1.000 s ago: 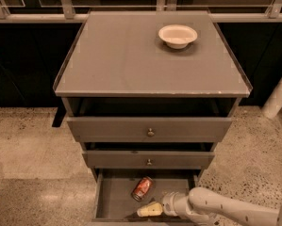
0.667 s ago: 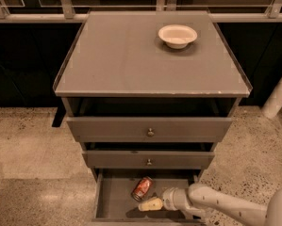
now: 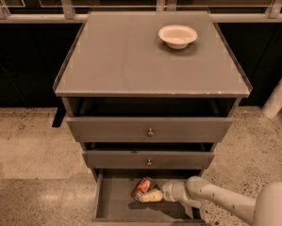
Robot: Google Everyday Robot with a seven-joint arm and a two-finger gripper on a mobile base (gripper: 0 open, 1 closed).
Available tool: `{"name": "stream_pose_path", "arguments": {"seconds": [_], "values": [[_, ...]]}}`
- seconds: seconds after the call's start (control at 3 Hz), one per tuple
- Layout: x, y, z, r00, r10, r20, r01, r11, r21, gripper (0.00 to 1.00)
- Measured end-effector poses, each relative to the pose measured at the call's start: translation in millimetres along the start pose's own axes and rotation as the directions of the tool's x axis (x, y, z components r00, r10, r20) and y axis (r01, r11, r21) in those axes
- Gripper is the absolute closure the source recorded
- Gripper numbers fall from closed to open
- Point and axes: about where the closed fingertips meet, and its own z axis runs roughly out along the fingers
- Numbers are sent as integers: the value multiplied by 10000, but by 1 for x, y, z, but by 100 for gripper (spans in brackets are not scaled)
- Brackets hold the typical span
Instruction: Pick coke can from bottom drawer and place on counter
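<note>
The counter (image 3: 131, 60) is shown from above and in front as a flat grey top, on which a pale bowl (image 3: 178, 35) is set toward 1 o'clock, near the back right corner. Below the top, two upper drawers (image 3: 107, 128) with small round knobs (image 3: 150, 132) are seen, one over the other, each slightly ajar. The bottom drawer (image 3: 113, 204) is shown standing open toward 6 o'clock, with its grey floor exposed. The coke can (image 3: 141, 187) is found lying on its side on that floor, near the back of the drawer and about the middle of its width, with one end turned toward 1 o'clock and the other toward 7 o'clock. The gripper (image 3: 150, 196) is placed inside the drawer, at 4 o'clock of the can and touching it; whether the can is grasped or the gripper is released cannot be told. The pale arm (image 3: 216, 199) is seen reaching in from 4 o'clock of the scene, over the right side of the drawer. A speckled floor (image 3: 27, 149) is seen at 9 o'clock of the drawers
</note>
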Motion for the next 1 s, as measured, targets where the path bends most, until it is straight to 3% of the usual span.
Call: {"name": "stream_pose_path", "arguments": {"seconds": [1.0], "values": [[8, -28, 45, 10000, 56, -52, -55, 9999, 124, 0]]}}
